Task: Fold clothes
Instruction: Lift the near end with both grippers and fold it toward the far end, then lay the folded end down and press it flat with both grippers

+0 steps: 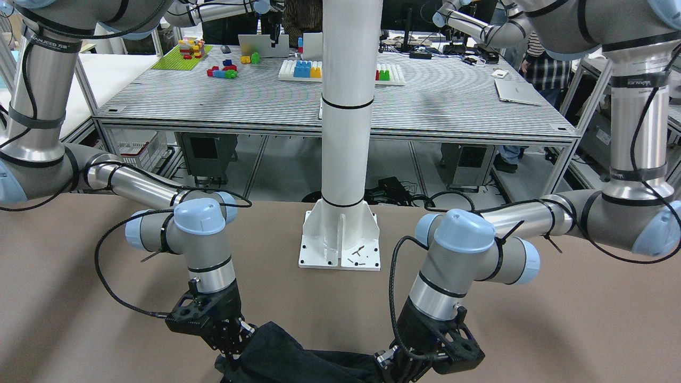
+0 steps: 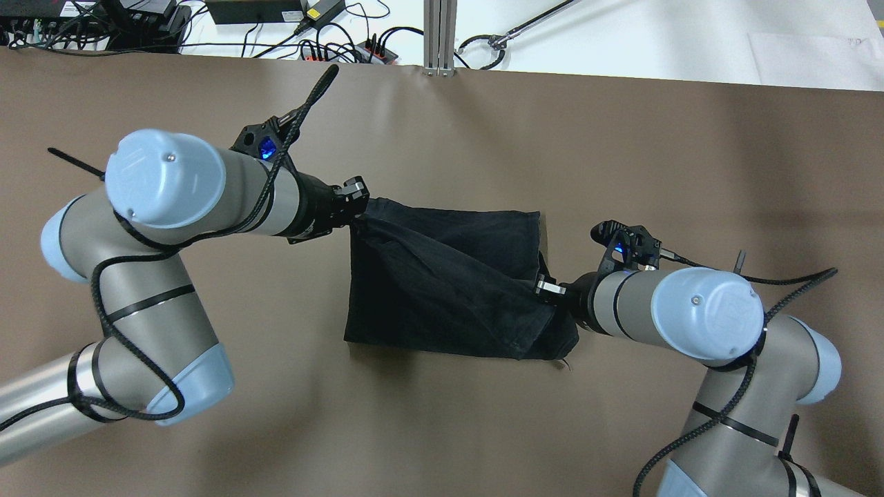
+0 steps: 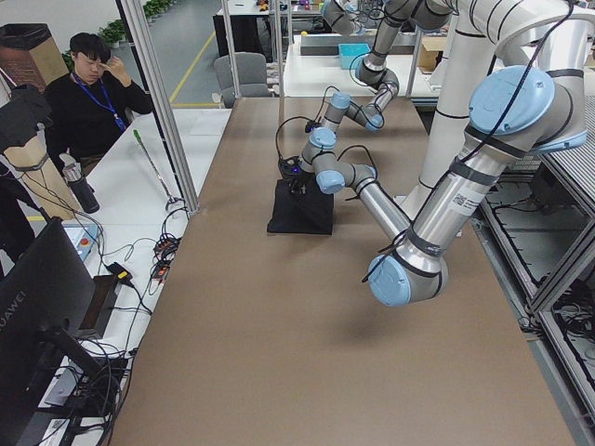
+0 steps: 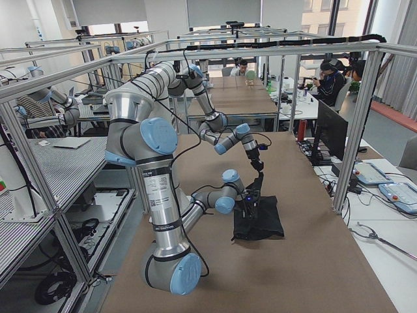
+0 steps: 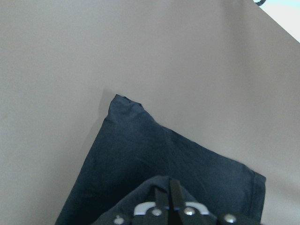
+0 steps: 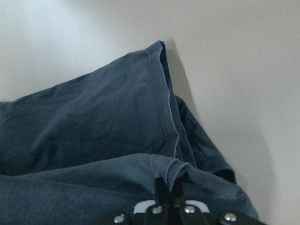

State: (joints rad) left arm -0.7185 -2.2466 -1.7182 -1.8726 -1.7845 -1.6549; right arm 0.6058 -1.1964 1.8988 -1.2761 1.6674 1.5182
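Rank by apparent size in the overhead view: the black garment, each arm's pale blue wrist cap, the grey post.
1. black garment
2. left arm's cap and right arm's cap: nearly alike, and nearness to the camera makes it unsure
3. grey post

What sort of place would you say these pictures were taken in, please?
Probably a robotics lab: beyond this table with its black garment, other robot arms stand in the background, and toy bricks lie on a slatted bench.
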